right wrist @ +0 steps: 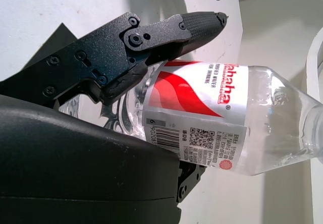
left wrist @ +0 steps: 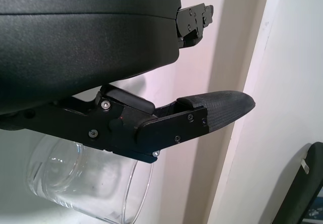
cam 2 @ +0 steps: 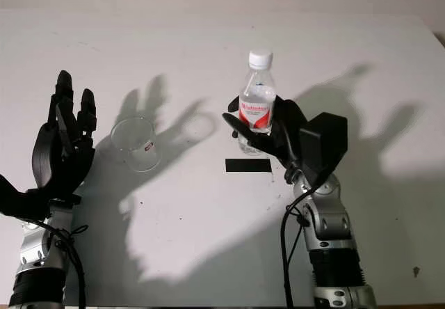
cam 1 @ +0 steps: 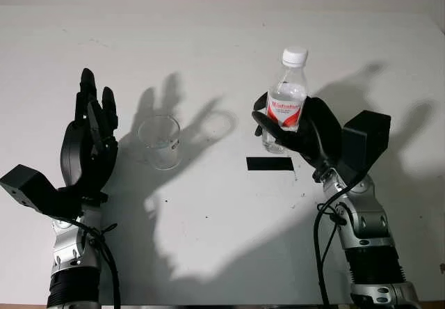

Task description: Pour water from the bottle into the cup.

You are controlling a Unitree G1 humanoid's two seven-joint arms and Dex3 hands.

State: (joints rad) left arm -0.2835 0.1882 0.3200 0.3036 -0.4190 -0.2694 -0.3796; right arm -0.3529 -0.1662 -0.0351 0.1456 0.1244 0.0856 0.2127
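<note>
Black tape strip (cam 1: 270, 163) below right hand (cam 1: 292, 129) gripping bottle (cam 1: 285, 100); left hand (cam 1: 90, 138) open beside cup (cam 1: 160, 140).

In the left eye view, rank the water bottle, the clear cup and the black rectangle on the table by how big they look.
1. Water bottle, upright in the right hand, partly covered.
2. Clear cup.
3. Black rectangle.

The left hand is open beside the cup.

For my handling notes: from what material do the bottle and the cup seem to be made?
The bottle, gripped by the right hand, looks like thin clear plastic: ribbed see-through wall, glossy red-and-white label, white screw cap. The cup, near the open left hand, is clear and smooth; whether plastic or glass, I cannot tell.
</note>
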